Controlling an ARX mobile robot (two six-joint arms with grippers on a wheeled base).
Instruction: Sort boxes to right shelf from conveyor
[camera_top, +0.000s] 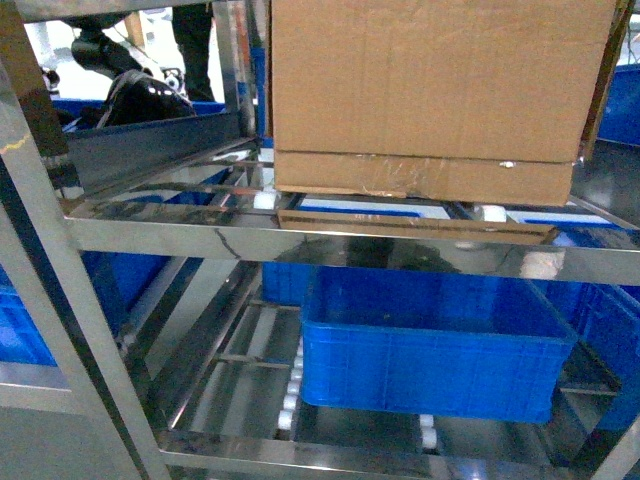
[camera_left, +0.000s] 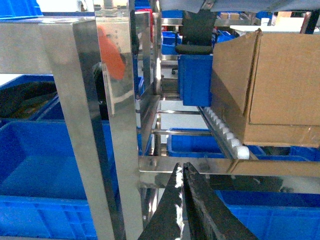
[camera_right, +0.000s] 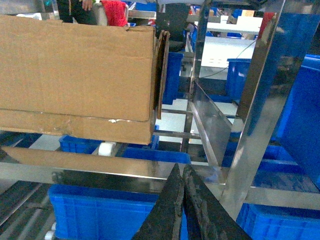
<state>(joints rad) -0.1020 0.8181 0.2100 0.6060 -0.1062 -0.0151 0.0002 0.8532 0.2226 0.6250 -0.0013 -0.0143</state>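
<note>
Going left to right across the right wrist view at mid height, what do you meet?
Large brown corrugated cardboard box → its loose side flap → angled shiny stainless-steel side plate → slanted stainless-steel square-tube post of the shelf → blue plastic crate wall.

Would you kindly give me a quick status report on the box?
Both end effectors, left and right, shut and empty. Cardboard box sits on the steel shelf rollers. Blue crate one tier below; nothing blocking.

Left gripper (camera_left: 182, 172) and right gripper (camera_right: 181, 172), fingers pressed together.
</note>
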